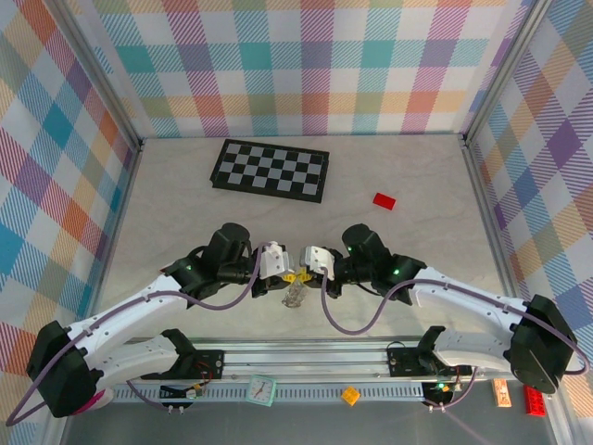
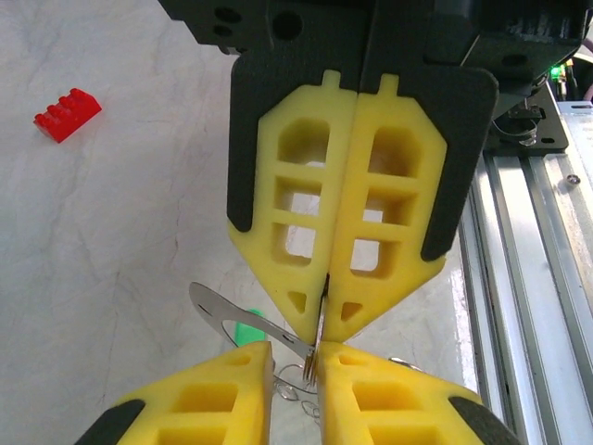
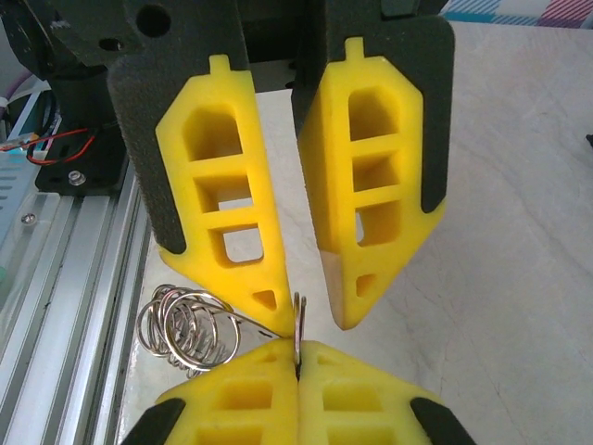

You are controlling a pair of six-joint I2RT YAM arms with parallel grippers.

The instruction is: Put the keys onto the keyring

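Observation:
My two grippers meet tip to tip above the table's near middle. The right gripper (image 3: 298, 357) (image 1: 304, 275) is shut on the keyring (image 3: 296, 320), a thin double metal wire seen edge-on. The left gripper (image 2: 295, 357) (image 3: 312, 313) is open, its fingertips a small gap apart on either side of the same keyring (image 2: 316, 357). A flat metal key blade (image 2: 232, 318) runs left from the ring, with a green plastic head (image 2: 246, 333) behind it. A bunch of several small wire loops (image 3: 185, 329) (image 1: 295, 297) dangles below the grippers.
A black-and-white chequered board (image 1: 270, 170) lies at the back. A red brick (image 1: 384, 200) (image 2: 67, 113) sits on the table to the right of the board. The aluminium rail (image 1: 306, 357) (image 2: 528, 241) runs along the near edge, with a yellow brick (image 1: 350, 395) in front of it.

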